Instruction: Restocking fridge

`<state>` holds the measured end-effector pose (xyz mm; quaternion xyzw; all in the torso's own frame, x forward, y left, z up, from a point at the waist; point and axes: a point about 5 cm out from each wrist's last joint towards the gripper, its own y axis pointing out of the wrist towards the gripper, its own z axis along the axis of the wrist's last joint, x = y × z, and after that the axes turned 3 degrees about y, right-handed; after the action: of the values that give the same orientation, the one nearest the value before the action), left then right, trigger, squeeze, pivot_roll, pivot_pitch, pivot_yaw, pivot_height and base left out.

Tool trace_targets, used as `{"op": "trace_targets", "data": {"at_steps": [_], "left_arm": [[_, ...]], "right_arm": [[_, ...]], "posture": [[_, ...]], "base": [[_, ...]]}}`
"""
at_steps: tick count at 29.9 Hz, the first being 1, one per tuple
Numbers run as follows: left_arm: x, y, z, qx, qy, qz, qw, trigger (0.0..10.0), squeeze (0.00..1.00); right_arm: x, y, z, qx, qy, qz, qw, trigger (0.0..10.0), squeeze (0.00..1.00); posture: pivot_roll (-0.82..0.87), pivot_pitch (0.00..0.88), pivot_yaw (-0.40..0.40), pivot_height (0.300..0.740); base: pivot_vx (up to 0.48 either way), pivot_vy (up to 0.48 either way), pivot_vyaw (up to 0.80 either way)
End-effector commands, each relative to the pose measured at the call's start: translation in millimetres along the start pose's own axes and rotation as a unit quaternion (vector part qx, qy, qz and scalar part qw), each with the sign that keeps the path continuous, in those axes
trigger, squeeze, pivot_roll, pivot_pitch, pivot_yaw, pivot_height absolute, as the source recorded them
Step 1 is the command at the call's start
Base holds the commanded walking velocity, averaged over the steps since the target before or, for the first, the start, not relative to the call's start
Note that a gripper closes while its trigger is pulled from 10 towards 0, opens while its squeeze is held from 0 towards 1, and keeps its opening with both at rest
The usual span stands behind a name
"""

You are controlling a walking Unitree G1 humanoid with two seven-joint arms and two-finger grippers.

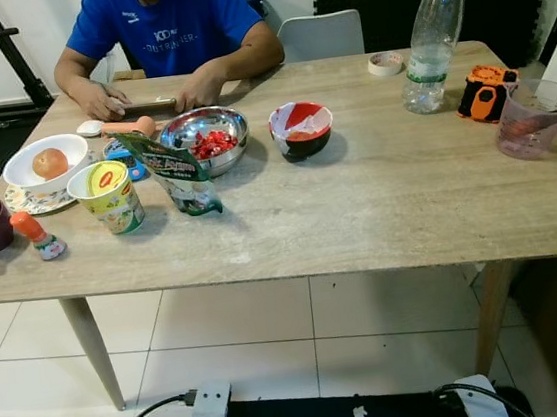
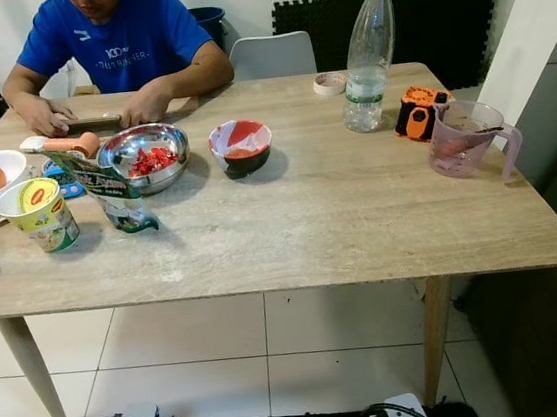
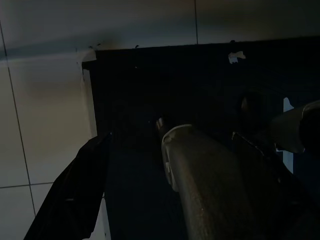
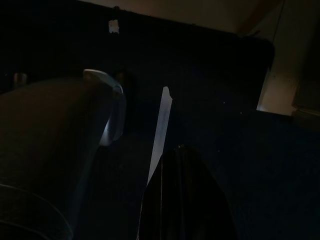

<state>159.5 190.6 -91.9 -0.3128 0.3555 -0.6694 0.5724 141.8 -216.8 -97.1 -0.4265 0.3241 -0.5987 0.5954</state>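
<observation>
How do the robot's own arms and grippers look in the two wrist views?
Both wrist views are very dark. In the left wrist view, a black finger of the left gripper is seen against pale floor tiles, next to a rounded silver-grey limb. In the right wrist view, the right gripper is a dark, tapering shape, beside a rounded grey limb with a silver edge. No cables can be made out.

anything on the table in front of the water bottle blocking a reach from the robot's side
Nothing visible does. The stretch of table between the near edge and the water bottle is bare wood; the red and white bowl sits to its left, the pink measuring jug to its right.
</observation>
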Motion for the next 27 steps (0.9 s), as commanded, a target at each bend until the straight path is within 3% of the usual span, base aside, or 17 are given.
{"op": "trace_targets", "data": {"at_steps": [1,9,13,17,20,22,25,26,27], "left_arm": [[6.5,0.0,-5.6,-0.008,0.002,-0.008,1.000,10.0,0.00],[4.4,-0.3,-6.4,-0.009,-0.003,0.003,1.000,10.0,0.00],[-9.8,-2.1,-4.8,-0.005,-0.038,0.058,0.998,10.0,0.00],[-37.2,-9.2,-7.5,-0.003,-0.106,0.143,0.984,10.0,0.00],[-44.9,-11.9,-9.4,-0.006,-0.116,0.166,0.979,10.0,0.00],[-66.7,-20.8,-14.5,-0.004,-0.164,0.227,0.960,10.0,1.00],[-94.0,-33.5,-17.1,0.015,-0.229,0.290,0.929,10.0,1.00],[-94.0,-33.5,-17.1,0.015,-0.229,0.290,0.929,10.0,1.00],[-116.3,-44.9,-14.5,0.045,-0.274,0.337,0.900,10.0,1.00]], "right_arm": [[-1.1,0.0,-0.2,0.001,0.001,0.002,1.000,10.0,0.00],[-1.0,-0.2,-1.5,0.000,0.002,0.002,1.000,10.0,0.00],[-1.0,-0.1,-1.2,0.000,0.001,0.002,1.000,10.0,0.00],[-1.6,0.0,-0.8,0.001,0.001,0.003,1.000,10.0,0.00],[-1.7,0.0,-0.7,0.001,0.000,0.003,1.000,10.0,0.00],[-2.1,0.0,-0.8,0.001,0.000,0.003,1.000,10.0,0.00],[-2.3,0.0,-1.4,0.000,0.002,0.003,1.000,10.0,0.00],[-2.3,0.0,-1.4,0.000,0.002,0.003,1.000,10.0,0.00],[-2.2,-0.2,-2.7,-0.001,0.002,0.003,1.000,10.0,0.00]], "posture": [[-0.01,0.064,0.012,0.740],[-0.01,0.065,0.012,0.740],[-0.01,0.066,0.012,0.740],[-0.01,0.064,0.015,0.740],[-0.01,0.064,0.015,0.740],[-0.01,0.064,0.017,0.740],[-0.01,0.065,0.022,0.740],[-0.01,0.065,0.022,0.740],[-0.01,0.065,0.020,0.740]], "base": [[0.000,0.000,0.00],[0.000,0.000,0.00],[0.000,0.000,0.00],[0.000,0.000,0.00],[0.000,0.000,0.00],[0.000,0.000,0.00],[0.000,0.000,0.00],[0.000,0.000,0.00],[0.000,0.000,0.00]]}}
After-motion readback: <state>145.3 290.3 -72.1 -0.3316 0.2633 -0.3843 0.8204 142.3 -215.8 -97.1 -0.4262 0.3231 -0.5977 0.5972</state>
